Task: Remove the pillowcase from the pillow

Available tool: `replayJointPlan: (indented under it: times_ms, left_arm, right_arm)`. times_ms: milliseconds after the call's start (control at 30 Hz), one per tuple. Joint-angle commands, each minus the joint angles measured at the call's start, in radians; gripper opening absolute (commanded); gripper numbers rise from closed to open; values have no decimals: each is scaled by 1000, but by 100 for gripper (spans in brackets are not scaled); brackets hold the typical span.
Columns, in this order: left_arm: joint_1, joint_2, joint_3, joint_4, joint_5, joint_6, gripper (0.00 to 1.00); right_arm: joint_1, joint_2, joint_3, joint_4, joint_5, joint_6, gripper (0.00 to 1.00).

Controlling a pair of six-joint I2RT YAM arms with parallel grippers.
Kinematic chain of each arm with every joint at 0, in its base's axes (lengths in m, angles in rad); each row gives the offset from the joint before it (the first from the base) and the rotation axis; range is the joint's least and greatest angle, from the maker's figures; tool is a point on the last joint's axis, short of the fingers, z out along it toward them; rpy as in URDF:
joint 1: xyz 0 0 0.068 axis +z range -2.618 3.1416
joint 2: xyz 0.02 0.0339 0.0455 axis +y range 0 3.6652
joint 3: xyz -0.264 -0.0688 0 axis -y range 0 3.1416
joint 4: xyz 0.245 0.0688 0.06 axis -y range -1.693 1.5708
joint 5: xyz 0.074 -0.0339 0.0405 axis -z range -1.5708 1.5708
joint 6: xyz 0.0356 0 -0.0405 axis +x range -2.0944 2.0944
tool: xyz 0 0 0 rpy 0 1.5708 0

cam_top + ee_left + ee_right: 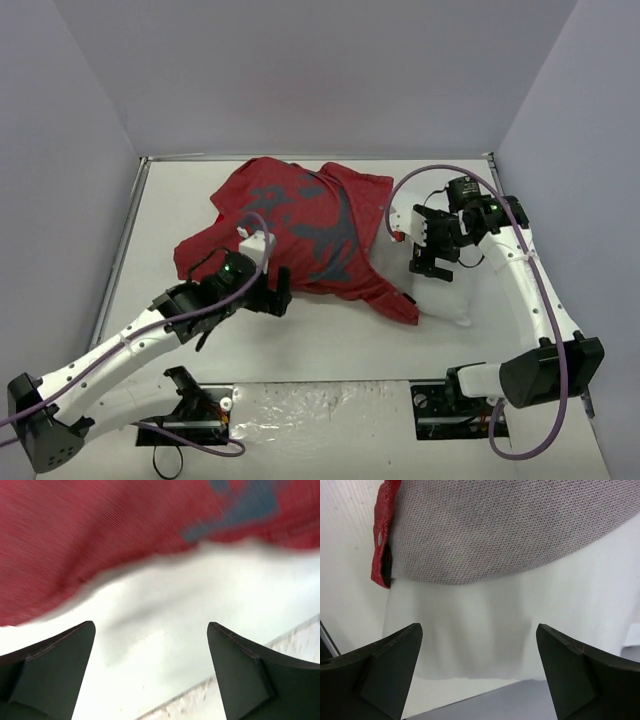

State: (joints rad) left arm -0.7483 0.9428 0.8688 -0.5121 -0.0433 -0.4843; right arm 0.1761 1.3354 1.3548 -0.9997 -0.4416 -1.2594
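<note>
The red pillowcase [290,225] lies crumpled over the pillow in the middle of the table. The white pillow [445,295] sticks out of its open end at the right. My left gripper [278,293] is open and empty, low at the case's near edge. In the left wrist view the red fabric [100,535] fills the top above my left gripper [150,626]. My right gripper [430,266] is open and empty over the bare pillow. The right wrist view shows my right gripper [479,627], the case's pale inner side [510,530], its red hem [382,535] and the white pillow [470,630].
The white table [330,345] is boxed in by grey walls [300,70] at the back and sides. A rough pale strip [320,410] runs along the near edge by the arm bases; it also shows in the left wrist view [290,640]. Purple cables [545,300] trail along both arms.
</note>
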Motion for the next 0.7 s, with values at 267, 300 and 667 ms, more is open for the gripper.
replayJointPlan:
  times_ms: [267,300,667]
  left_arm:
    - [-278,194,-112,282,-613,177,94]
    - [-279,214,-122,318,-641,205,94]
    - [-255,349,-221,767,-606,573,94]
  right_arm:
    - [52,-10,-252,323,274,323,91]
    - [53,2,-261,346,274,359,90]
    - [-150,156,-137,448,-6,488,0]
